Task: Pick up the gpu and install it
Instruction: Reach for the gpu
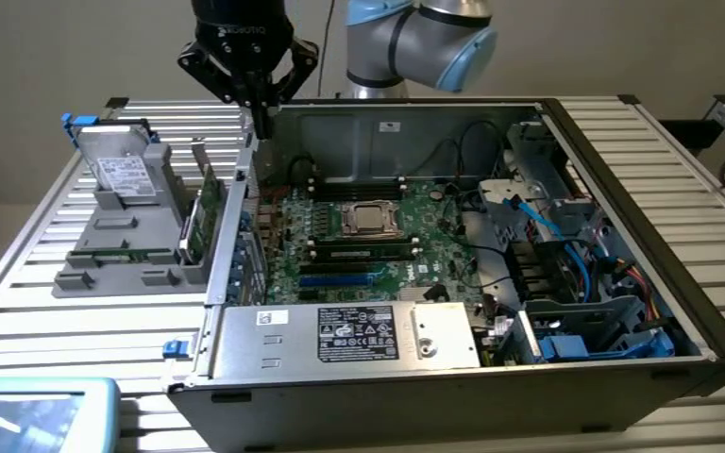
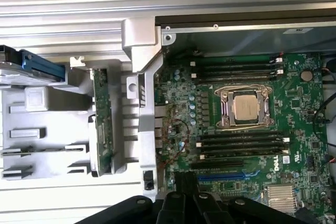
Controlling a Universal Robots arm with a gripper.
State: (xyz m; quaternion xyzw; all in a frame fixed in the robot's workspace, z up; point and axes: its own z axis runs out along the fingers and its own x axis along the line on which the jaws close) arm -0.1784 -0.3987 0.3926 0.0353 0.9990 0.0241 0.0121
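- gripper (image 1: 260, 111): fingers (image 1: 263, 98) pressed fully together, nothing between them, touching nothing.
- Straight below the fingertips: side wall of the open PC case (image 1: 239, 219), at the slot edge of the motherboard (image 1: 337, 250).
- gpu (image 2: 102, 119): below the fingers, just outside that wall toward the exterior view's left. It stands on edge in the grey holder tray (image 1: 110, 257), ungripped.
- Farther out on the same side: hard drive (image 1: 121, 172), upright in the tray.
- Opposite way from the fingers, deeper in the case: CPU socket (image 1: 370, 219).
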